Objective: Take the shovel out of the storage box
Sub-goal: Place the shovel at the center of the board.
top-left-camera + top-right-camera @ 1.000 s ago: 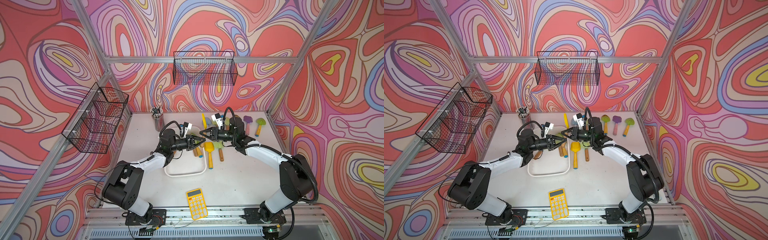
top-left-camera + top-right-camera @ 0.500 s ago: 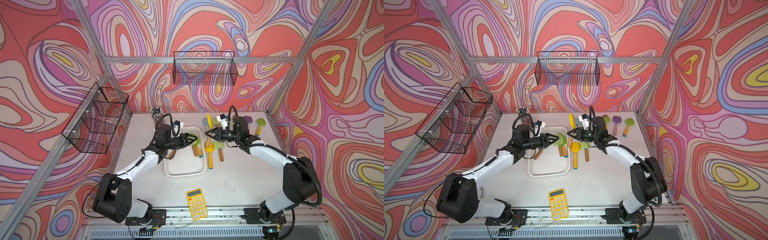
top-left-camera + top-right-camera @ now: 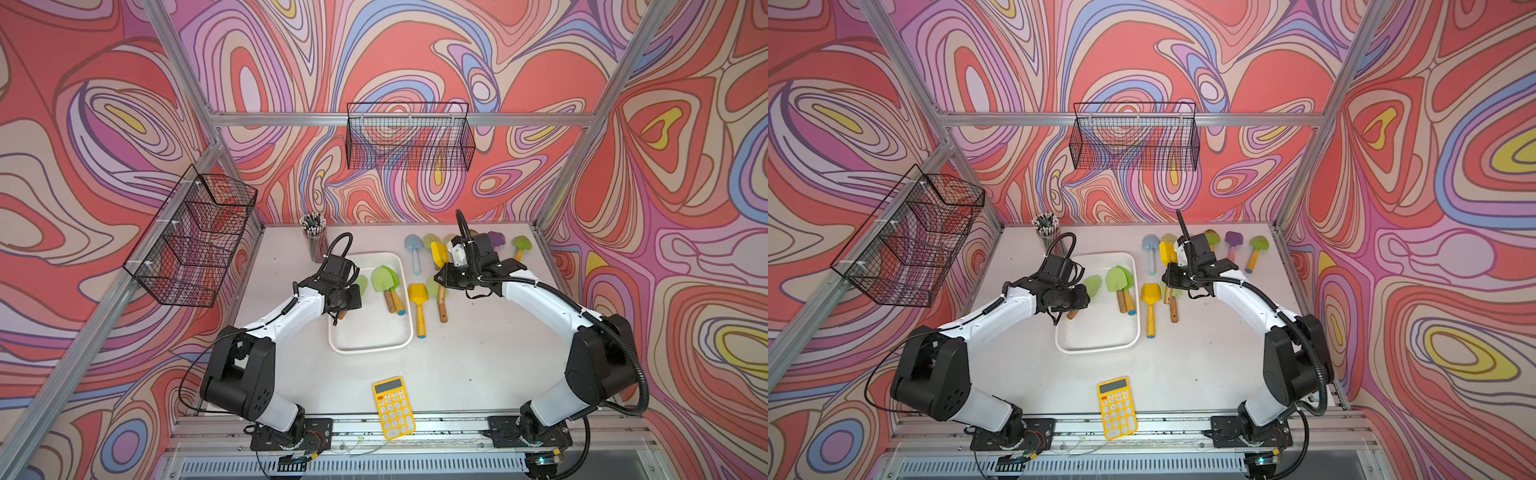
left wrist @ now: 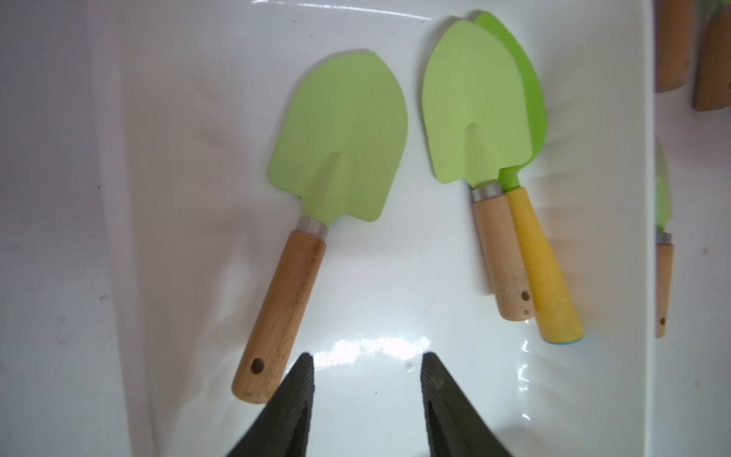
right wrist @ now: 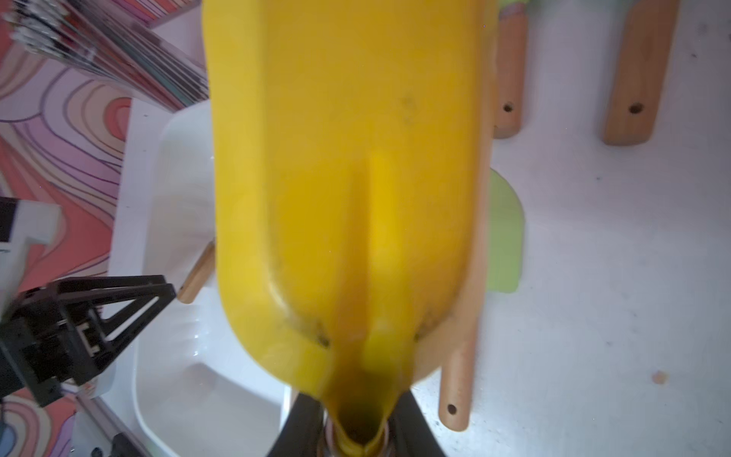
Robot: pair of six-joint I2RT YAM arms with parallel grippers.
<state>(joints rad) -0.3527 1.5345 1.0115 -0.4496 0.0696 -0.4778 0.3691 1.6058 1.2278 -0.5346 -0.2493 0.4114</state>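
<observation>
Storage box (image 3: 368, 332), white and shallow on the table (image 3: 478, 353), sits directly under my left pincer (image 4: 367, 360), whose jaws stand spread with only bare tub floor between them. My right pincer (image 5: 356, 423), well off past the far side of the box from the left one, is pressed tight on the neck of a yellow shovel (image 5: 348, 178). It holds that shovel blade-forward above the table, outside the rim.

Three green shovels lie in the box. The lone green shovel (image 4: 312, 227) has its wooden handle end just beside one left fingertip (image 4: 296, 395), with the blade pointing away ahead of the tips. Two more lie stacked ahead and toward the right arm, handles touching: a wooden-handled green shovel (image 4: 478, 118) on top of a yellow-handled green shovel (image 4: 550, 277).

As I read it, the step in hand is the next pickup with the left pincer, and the lone shovel is the sensible target. To do it well, I would shift the pincer sideways until the handle runs between the jaws. I would then turn the wrist so the fingers cross the handle squarely. The grip belongs around mid-handle, not at the hanging hole (image 4: 257, 366), where the shovel could pivot. The floor looks glossy, so the handle may skid if one finger lands first. I would lift straight up before crossing the rim.
</observation>
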